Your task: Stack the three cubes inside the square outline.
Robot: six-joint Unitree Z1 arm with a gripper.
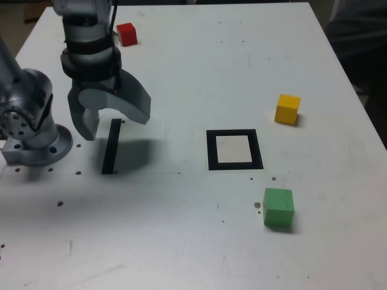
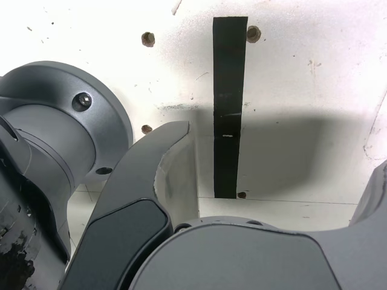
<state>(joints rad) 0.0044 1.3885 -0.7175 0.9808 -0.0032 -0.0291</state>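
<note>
My gripper (image 1: pixel 115 124) hangs open and empty at the exterior view's left, just above a thin black strip (image 1: pixel 112 146). The red cube (image 1: pixel 127 34) sits at the far left of the table, behind the arm. At the exterior view's right lies the yellow cube (image 1: pixel 287 109). The green cube (image 1: pixel 279 208) rests nearer the front, right of centre. Between them, the square outline (image 1: pixel 234 149) with its pale centre holds nothing. In the wrist view I see only my open gripper (image 2: pixel 281 151), the black strip (image 2: pixel 228 109) and the arm's base; no cube shows there.
The arm's grey base (image 1: pixel 30 127) is bolted to the white table (image 1: pixel 181 72) at the exterior view's left. A dark shape (image 1: pixel 363 42) stands past the table's far right edge. Small screw holes (image 2: pixel 147 39) dot the surface near the base.
</note>
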